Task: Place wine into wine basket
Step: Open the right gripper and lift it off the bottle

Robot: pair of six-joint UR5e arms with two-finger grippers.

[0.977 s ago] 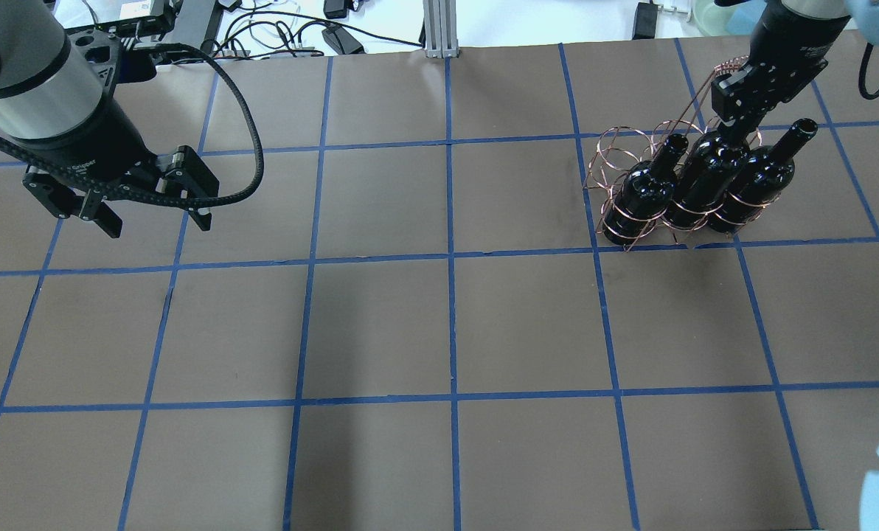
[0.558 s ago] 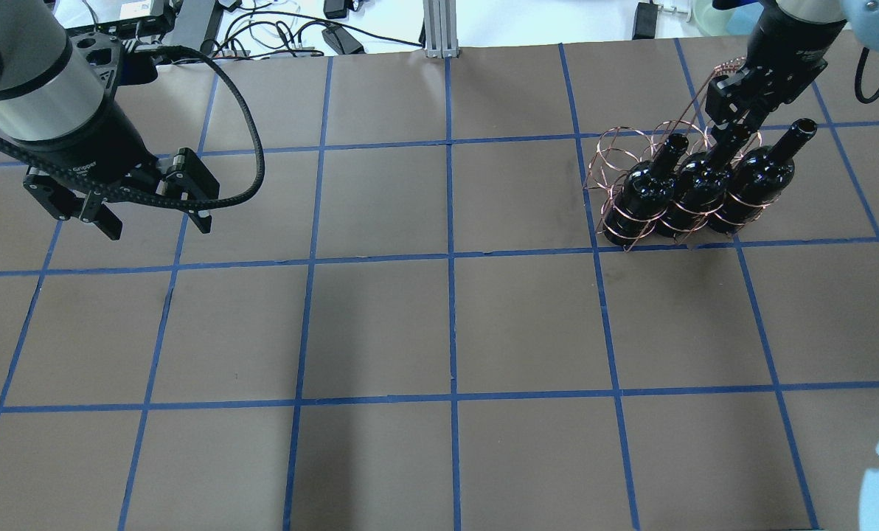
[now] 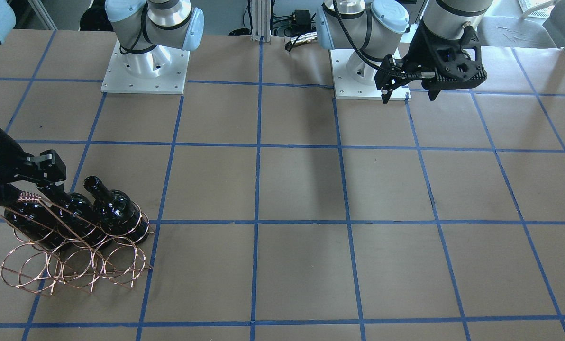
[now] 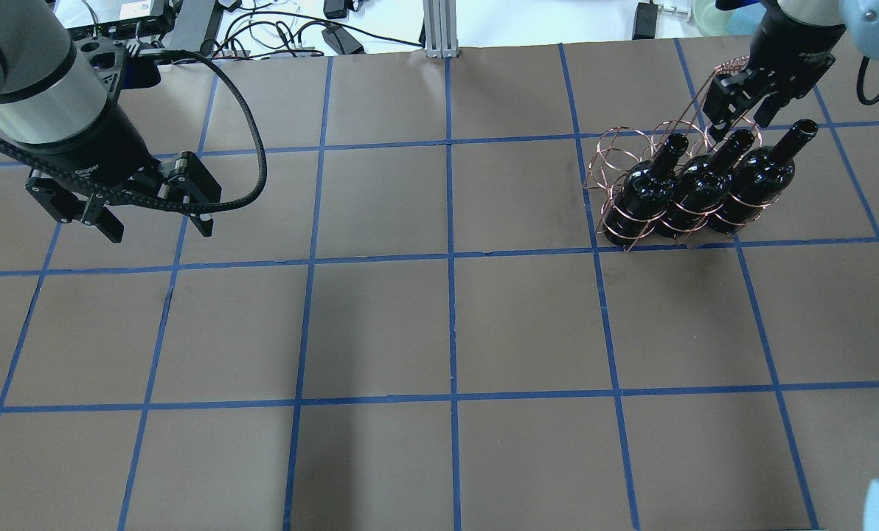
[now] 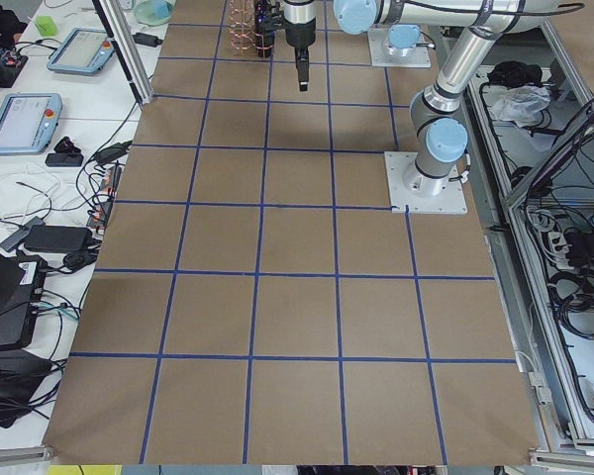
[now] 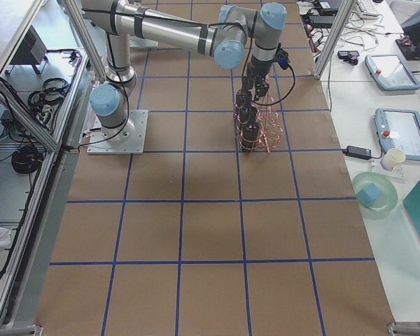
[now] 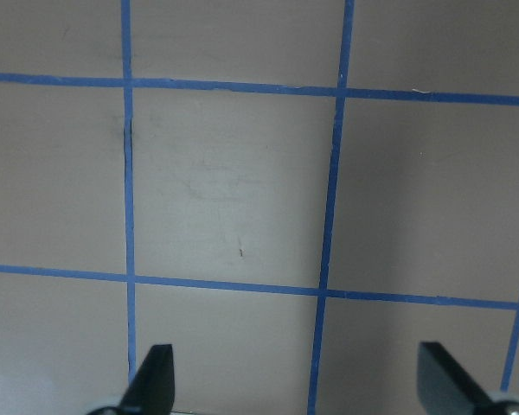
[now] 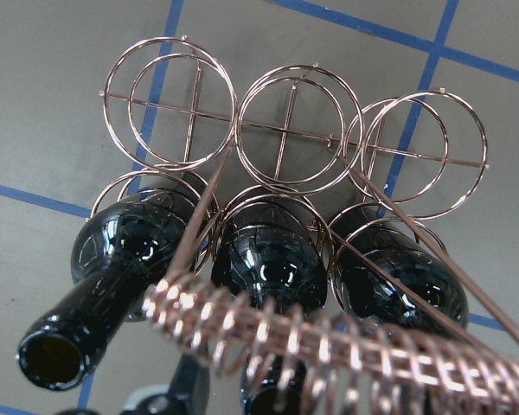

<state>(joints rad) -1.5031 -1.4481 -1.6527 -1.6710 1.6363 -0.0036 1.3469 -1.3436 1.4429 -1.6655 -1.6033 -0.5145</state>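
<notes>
The wine bottle point(image 4: 697, 188), glossy black, stands in the middle ring of the copper wire wine basket point(image 4: 616, 151), between two like bottles point(image 4: 642, 192) point(image 4: 760, 173). All three fill the row nearer the robot; the far row of rings point(image 8: 285, 130) is empty. My right gripper point(image 4: 740, 119) is open just above the middle bottle's neck, beside the twisted handle point(image 8: 329, 337), and holds nothing. The basket also shows in the front view point(image 3: 74, 265), with the right gripper point(image 3: 55, 189) over it. My left gripper point(image 4: 158, 227) is open and empty over bare table, far to the left.
The table is brown paper with a blue tape grid point(image 4: 450, 254). Cables and boxes point(image 4: 277, 29) lie past the far edge. The arm bases point(image 3: 145, 71) stand at the robot's side. The left wrist view shows only table below the left fingertips point(image 7: 156, 380).
The right gripper lowered the middle bottle into its ring and let go of the neck. The left arm has barely moved.
</notes>
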